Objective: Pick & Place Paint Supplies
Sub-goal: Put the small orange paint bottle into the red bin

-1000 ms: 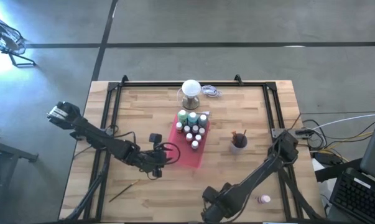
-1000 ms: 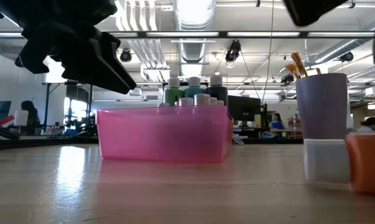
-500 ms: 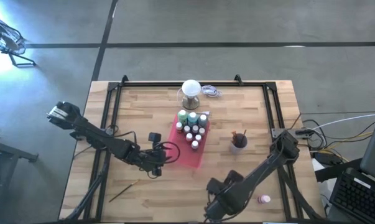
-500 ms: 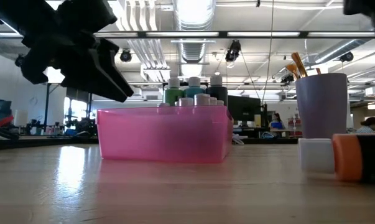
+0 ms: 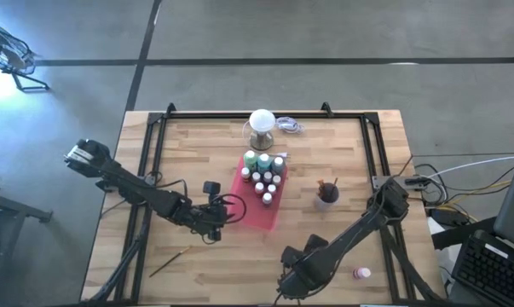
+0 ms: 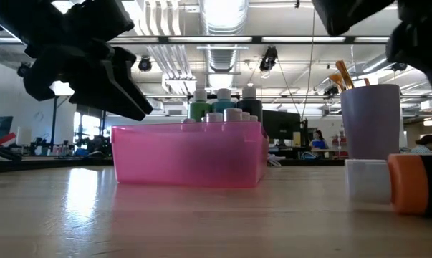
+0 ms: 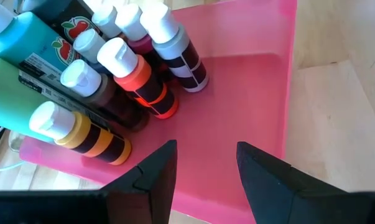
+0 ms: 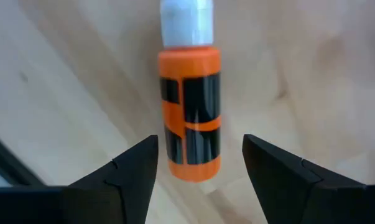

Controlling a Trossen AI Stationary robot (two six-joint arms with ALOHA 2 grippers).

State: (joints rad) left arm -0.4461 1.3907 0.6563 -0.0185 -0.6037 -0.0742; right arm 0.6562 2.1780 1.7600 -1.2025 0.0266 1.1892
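**Right tool lines up over the orange bottle; left tool waits above the tray**

Over the last second the right tool [image 8: 199,163] has shifted along the near edge of the bench, well to the near side of the pink tray [image 5: 250,212]. In the low view the orange bottle [image 8: 189,104] showed first as a near blur, then lay clear, and now the dark fingers come in above it again. That reads as small corrections of aim, not a lift: the bottle lies on its side on the wood, white cap pointing away from the wrist, and nothing has gone into the tray in this time.

The right tool's jaws stand wide, 1 finger on each side of the bottle's body, with wood visible between each finger and the label. It holds nothing and touches nothing I can see; a descent and a squeeze look like the next step.

The left tool [image 7: 203,163] hovers just over the tray's near bare part, beside the cluster of white-capped paint bottles [image 7: 112,81] and the teal bottle [image 7: 25,43]. Its jaws are about half parted and empty, unchanged over the second.

A brush [image 5: 170,261] lies on the bench well left of the tray, untouched. A pink-capped bottle [image 5: 361,273] lies near the right arm.
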